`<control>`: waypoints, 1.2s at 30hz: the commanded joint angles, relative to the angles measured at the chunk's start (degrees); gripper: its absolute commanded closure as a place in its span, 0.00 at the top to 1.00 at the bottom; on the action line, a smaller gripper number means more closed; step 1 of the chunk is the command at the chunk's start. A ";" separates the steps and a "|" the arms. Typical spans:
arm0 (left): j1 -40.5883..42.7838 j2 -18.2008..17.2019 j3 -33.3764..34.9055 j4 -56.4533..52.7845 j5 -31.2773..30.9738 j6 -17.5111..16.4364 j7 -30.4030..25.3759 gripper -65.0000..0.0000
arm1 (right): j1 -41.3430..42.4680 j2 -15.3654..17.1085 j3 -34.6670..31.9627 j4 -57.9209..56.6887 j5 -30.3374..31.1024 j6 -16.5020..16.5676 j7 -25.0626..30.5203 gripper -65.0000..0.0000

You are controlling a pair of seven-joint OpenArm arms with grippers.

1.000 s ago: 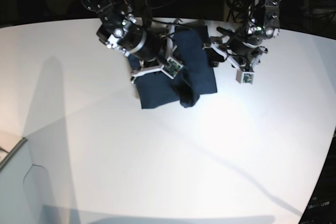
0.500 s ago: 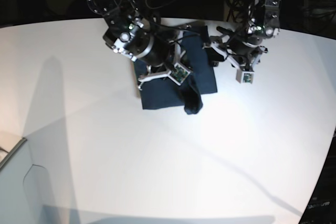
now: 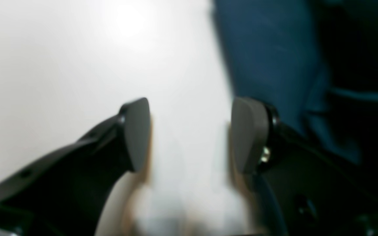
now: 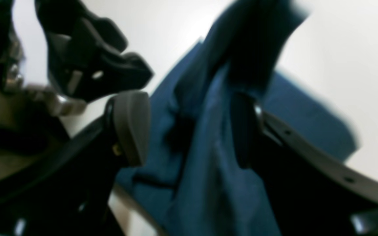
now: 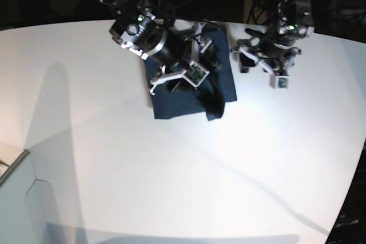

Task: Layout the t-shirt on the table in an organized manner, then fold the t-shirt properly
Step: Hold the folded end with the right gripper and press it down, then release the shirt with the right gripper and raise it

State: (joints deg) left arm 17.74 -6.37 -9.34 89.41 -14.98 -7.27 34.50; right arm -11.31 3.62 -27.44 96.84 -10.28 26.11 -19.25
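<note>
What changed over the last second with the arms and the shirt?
The right end effector opened, letting go of the raised fold of the t-shirt, which now drapes loosely between its jaws. The dangling dark flap shifted slightly toward the image right in the base view. The left end effector drifted a little away from the shirt. It stayed open and empty; the table stayed put.

Broad bare stretches of the table [image 5: 189, 181] in front and to both sides, open for passage. At the far middle, crowded: the t-shirt [image 5: 171, 102] lying bunched, with a raised ridge of cloth at its near right corner. Directly over it, the right gripper [image 4: 189, 131], jaws spread, fabric standing between them. Just beside the shirt's edge, the left gripper [image 3: 190, 134], jaws apart above bare tabletop. Between the two arms, only a narrow gap.
</note>
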 commanded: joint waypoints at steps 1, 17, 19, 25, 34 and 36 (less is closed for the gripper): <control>0.24 -0.35 -1.07 2.15 -0.18 0.01 -1.14 0.59 | -0.25 0.47 0.14 2.72 0.66 -0.04 1.62 0.60; 3.67 -0.44 -18.04 5.58 -0.18 -0.07 -1.14 0.59 | -1.92 -0.50 19.40 0.97 0.66 -0.04 1.62 0.60; 3.49 -0.44 -18.22 5.58 -0.18 -0.07 -1.14 0.59 | -2.10 -0.67 19.31 -1.06 0.66 -0.04 1.62 0.60; 3.41 -0.44 -18.22 5.58 -0.18 -0.07 -1.14 0.59 | -4.47 -0.41 14.74 -3.25 0.66 -0.04 1.71 0.60; 3.32 -0.44 -18.22 5.58 -0.18 -0.07 -1.14 0.59 | -7.81 -0.32 5.42 -3.17 0.66 0.05 1.79 0.60; 3.32 -0.88 -18.22 5.50 -0.18 -0.07 -1.14 0.59 | -8.25 0.12 2.61 -3.17 0.66 0.13 1.79 0.60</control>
State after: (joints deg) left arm 21.10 -6.59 -27.29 93.86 -14.90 -7.29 34.50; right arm -19.55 3.79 -24.69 92.62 -10.28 26.11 -18.83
